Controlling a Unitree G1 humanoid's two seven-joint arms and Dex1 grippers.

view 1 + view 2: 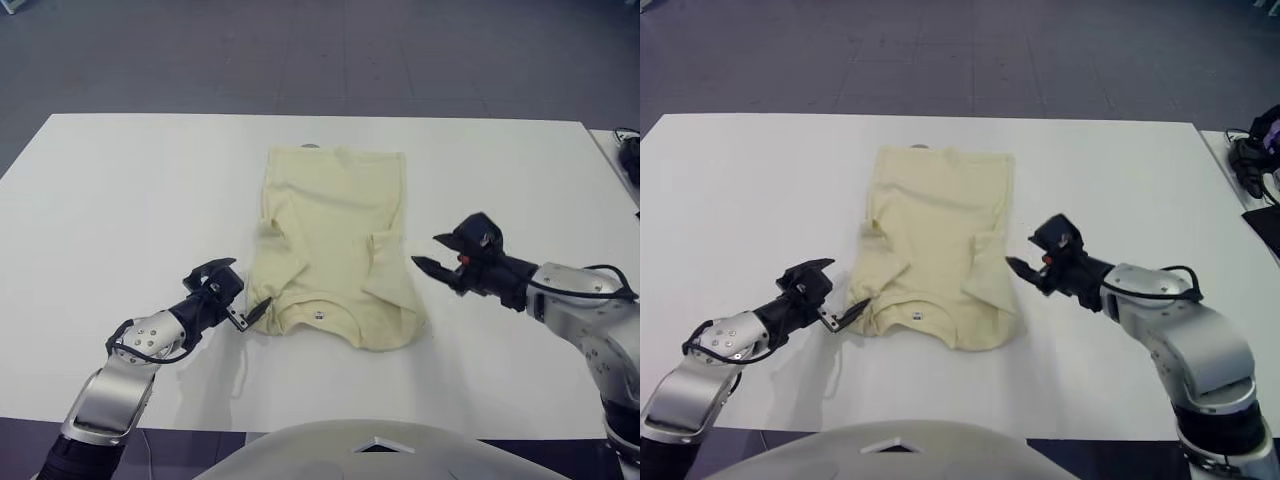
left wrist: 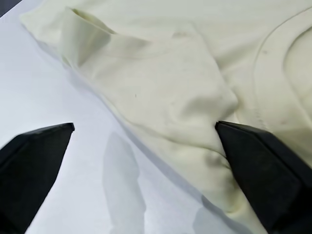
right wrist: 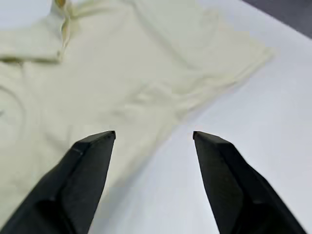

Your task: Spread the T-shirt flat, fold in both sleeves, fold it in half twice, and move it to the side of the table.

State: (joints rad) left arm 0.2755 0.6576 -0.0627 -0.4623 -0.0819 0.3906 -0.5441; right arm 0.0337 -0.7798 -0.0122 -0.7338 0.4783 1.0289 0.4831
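- T-shirt (image 1: 335,245): cream, lying flat at the centre of the white worktop (image 1: 120,200). Both sleeves are folded inward, collar toward 6 o'clock, hem toward 12.
- Left gripper (image 1: 240,295): at the shirt's 8 o'clock corner. Jaws wide, one tip at the shoulder edge, nothing held.
- Right gripper (image 3: 154,134): just beside the shirt's 3 o'clock edge. Jaws half open, empty.

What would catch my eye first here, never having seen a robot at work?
A pale yellow T-shirt lies in the middle of a white table, with both sleeves already folded in over its body. Two black grippers flank its near end. The left gripper is open at the shirt's near left corner, and the right gripper is open beside its right edge.
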